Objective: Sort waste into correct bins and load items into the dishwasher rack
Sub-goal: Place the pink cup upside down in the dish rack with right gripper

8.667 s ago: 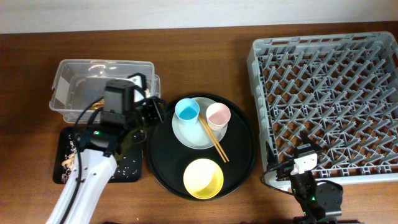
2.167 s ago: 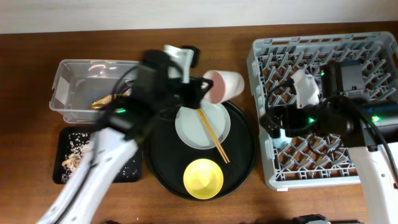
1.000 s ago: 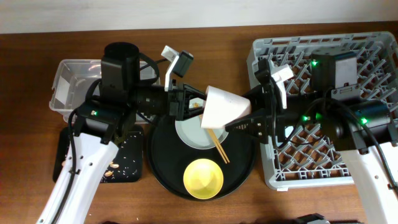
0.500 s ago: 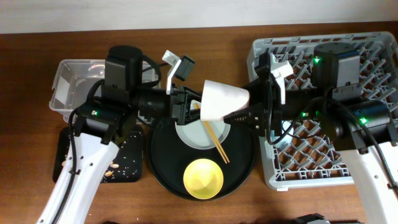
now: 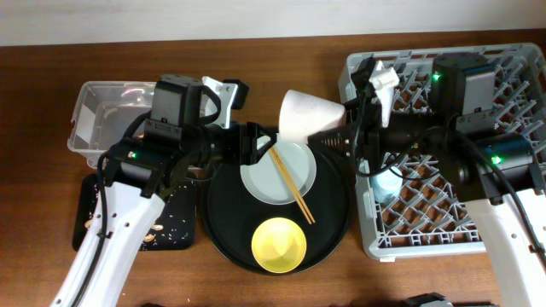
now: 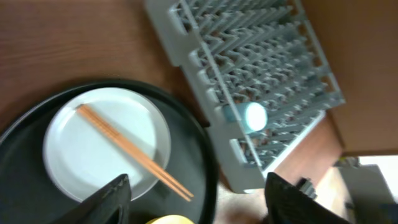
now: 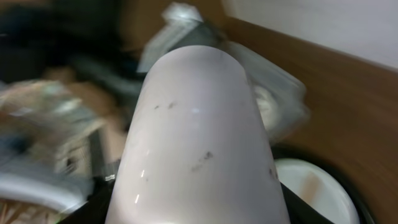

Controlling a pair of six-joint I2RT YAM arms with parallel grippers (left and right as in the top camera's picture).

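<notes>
The left arm [image 5: 111,230] rises from the tabletop's [image 5: 281,51] front-left corner and bends at the wrist to point right. The left end effector [image 5: 256,145] hangs over the left rim of the round black tray [image 5: 223,222], its fingers [image 6: 115,199] spread wide with nothing between them.

The right arm [image 5: 503,213] reaches left across the dishwasher rack [image 5: 478,94], which sits at the right edge. The right end effector [image 5: 334,135] holds the pink cup [image 5: 307,115] on its side in the air, above the tray's back rim and just left of the rack. Its fingers are mostly hidden behind the cup, so the grip seems to be at the base end.

The light-blue cup [image 5: 386,183] lies in the rack near its left wall. The chopsticks [image 5: 290,183] lie across the plate [image 5: 260,175], and the yellow bowl [image 5: 279,243] sits in front of it.
</notes>
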